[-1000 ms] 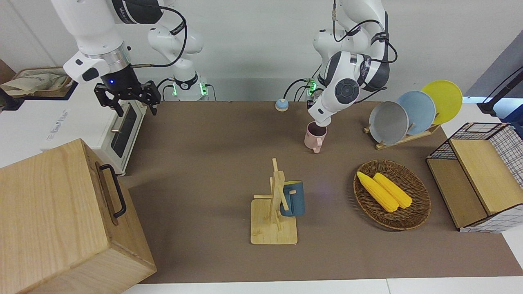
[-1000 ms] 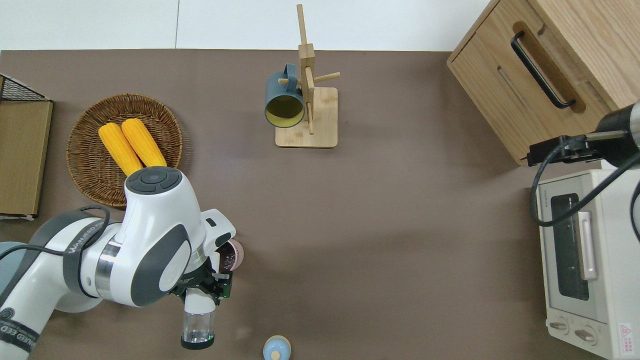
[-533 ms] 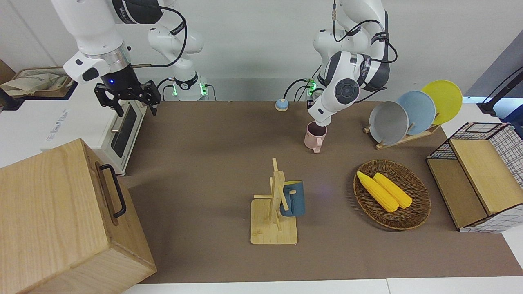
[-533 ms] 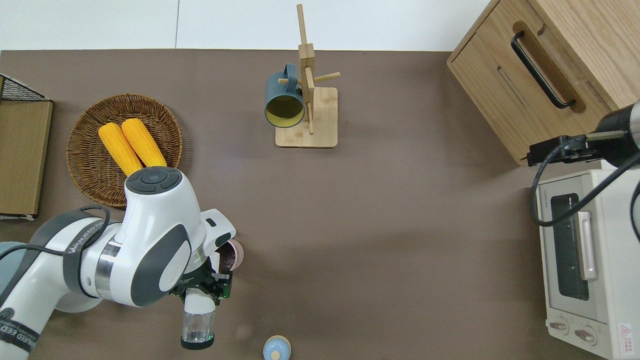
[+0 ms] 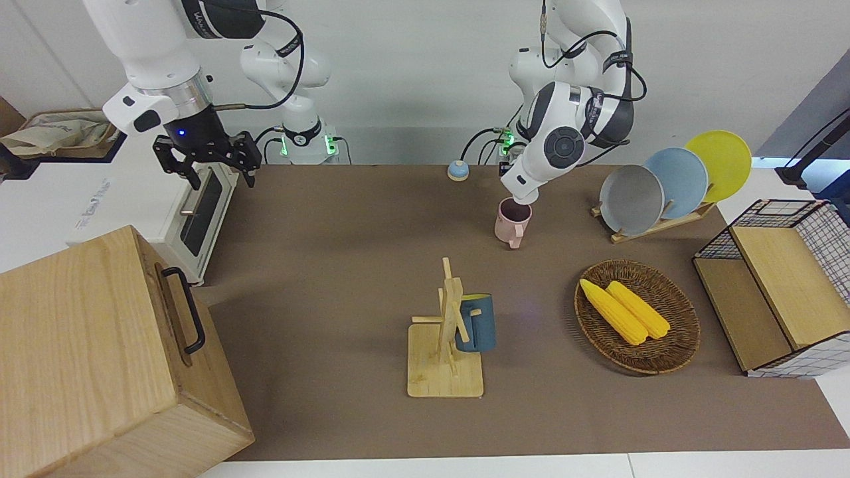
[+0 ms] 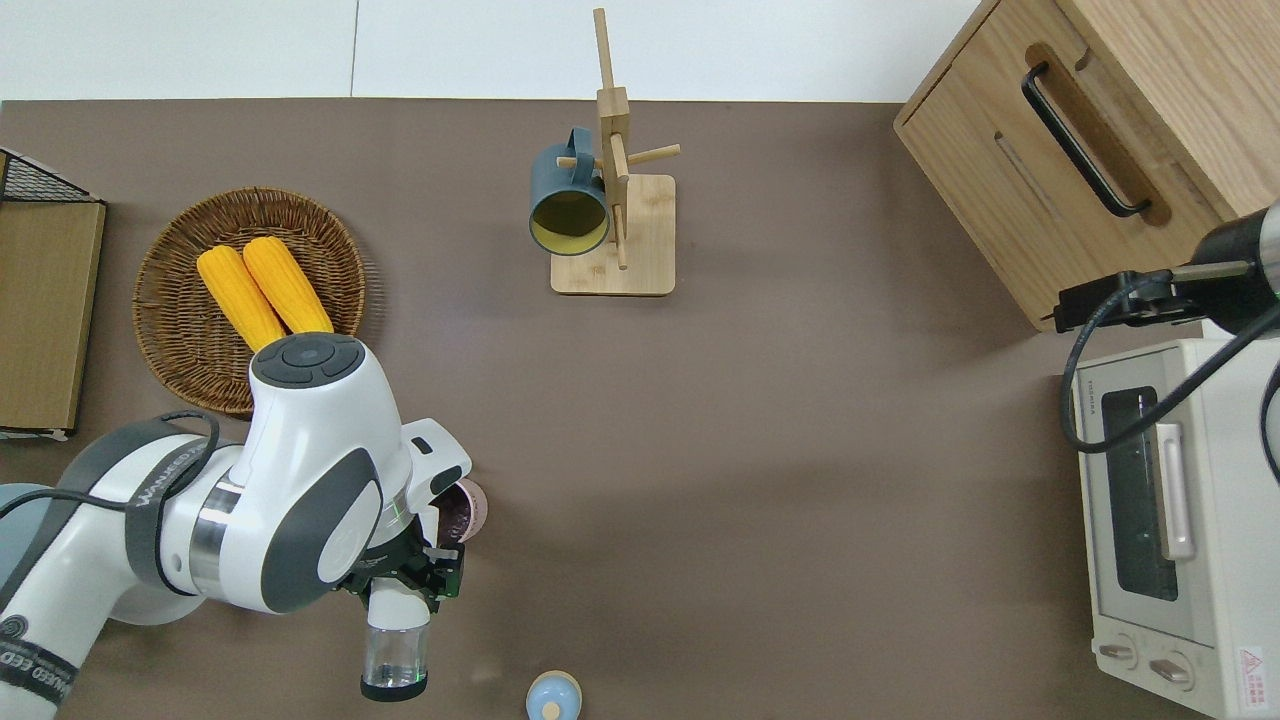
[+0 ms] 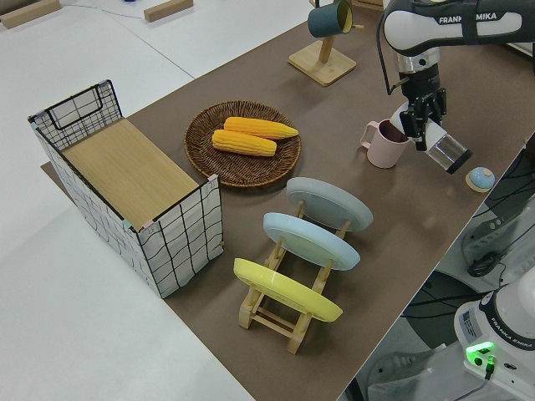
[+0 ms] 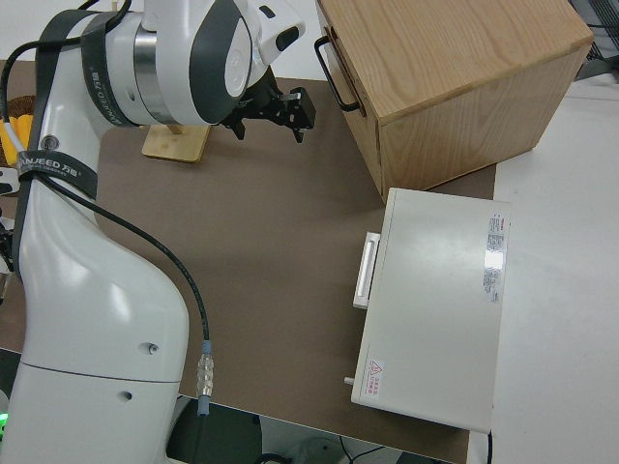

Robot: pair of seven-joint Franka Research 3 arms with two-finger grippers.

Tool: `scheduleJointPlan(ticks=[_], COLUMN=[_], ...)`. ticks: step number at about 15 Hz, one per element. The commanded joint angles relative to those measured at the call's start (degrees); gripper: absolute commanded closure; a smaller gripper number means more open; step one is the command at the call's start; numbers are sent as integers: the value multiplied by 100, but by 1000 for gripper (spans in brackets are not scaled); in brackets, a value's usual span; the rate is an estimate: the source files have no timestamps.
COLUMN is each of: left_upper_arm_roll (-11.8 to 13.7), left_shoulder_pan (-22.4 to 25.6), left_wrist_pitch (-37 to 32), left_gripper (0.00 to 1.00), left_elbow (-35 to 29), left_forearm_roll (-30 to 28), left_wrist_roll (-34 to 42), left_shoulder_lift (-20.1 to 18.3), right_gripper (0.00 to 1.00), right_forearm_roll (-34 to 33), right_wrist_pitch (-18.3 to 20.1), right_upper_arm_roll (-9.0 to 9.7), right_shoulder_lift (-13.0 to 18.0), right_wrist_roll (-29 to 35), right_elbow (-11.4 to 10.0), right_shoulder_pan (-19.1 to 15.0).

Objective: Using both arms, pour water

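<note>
Overhead view: left gripper (image 6: pixel 400 592), jaws clamped on a tilted clear plastic bottle (image 6: pixel 396 652), holds it over the surface beside the pink ceramic mug (image 6: pixel 463 508); right arm parked.

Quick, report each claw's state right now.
Left claw: closed on the clear cup, tipped toward the pink mug.
Right claw: open, holding nothing; that arm is parked.
</note>
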State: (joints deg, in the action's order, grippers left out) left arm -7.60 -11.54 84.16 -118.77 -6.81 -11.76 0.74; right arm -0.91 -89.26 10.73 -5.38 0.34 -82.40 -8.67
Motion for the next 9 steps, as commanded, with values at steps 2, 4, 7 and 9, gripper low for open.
scheduleJointPlan(ticks=[2, 4, 7, 9], left_upper_arm_roll=[30, 30, 21, 21], left_shoulder_pan=[-77, -85, -85, -85], left_wrist_pitch=[-321, -347, -356, -356], left_gripper=[1000, 1000, 1000, 1000], left_elbow=[240, 258, 258, 258], left_forearm_roll=[110, 110, 110, 110], left_wrist_roll=[-151, -230, -230, -239], left_shoulder_lift=[14, 5, -30, -48], right_gripper=[9, 9, 9, 9], right_forearm_roll=[117, 117, 117, 117], right_wrist_pitch=[-48, -48, -48, -48], right_upper_arm_roll=[25, 25, 25, 25], right_shoulder_lift=[38, 38, 38, 38], right_wrist_roll=[-69, -69, -69, -69], right_elbow=[-22, -22, -22, -22], right_shoulder_pan=[-47, -56, -47, -56])
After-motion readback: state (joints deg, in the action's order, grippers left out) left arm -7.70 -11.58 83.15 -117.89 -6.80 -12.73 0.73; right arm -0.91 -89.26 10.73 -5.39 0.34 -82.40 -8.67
